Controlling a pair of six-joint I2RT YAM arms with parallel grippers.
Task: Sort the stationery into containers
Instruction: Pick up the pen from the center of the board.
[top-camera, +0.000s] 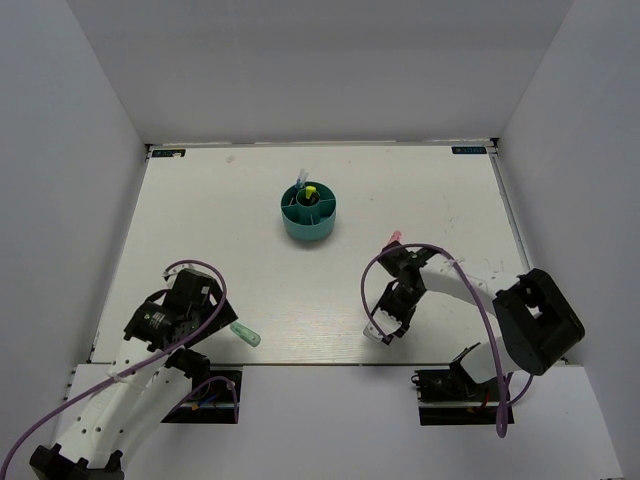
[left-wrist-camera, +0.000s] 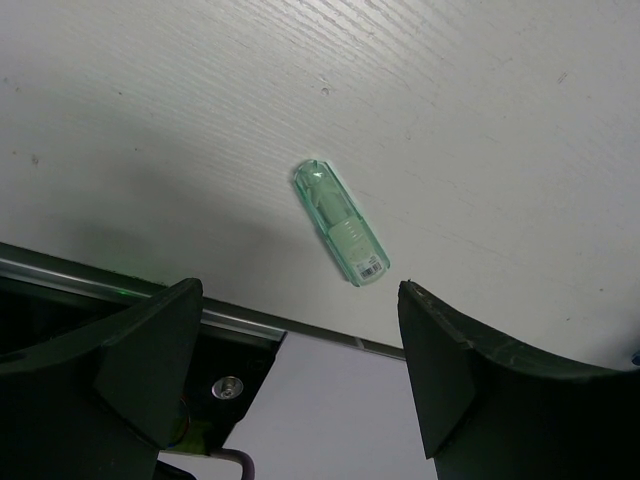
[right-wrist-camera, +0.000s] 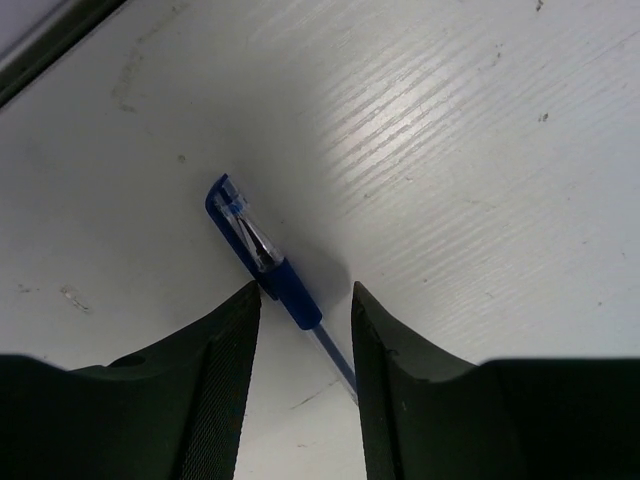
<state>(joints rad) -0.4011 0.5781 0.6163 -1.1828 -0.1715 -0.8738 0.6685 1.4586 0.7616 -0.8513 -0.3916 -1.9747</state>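
Note:
The round teal organizer stands at the table's middle back; a yellow-capped marker and a thin blue pen stick up in it. A mint-green marker lies near the front edge, also seen in the left wrist view. My left gripper is open and empty, hovering just short of that marker over the table's front edge. My right gripper is open, low on the table, its fingers straddling a thin blue pen. A pink highlighter peeks out beyond the right arm.
The table's metal front rail runs under my left gripper. White walls enclose the table on the left, back and right. The right arm's purple cable loops over the table's right side.

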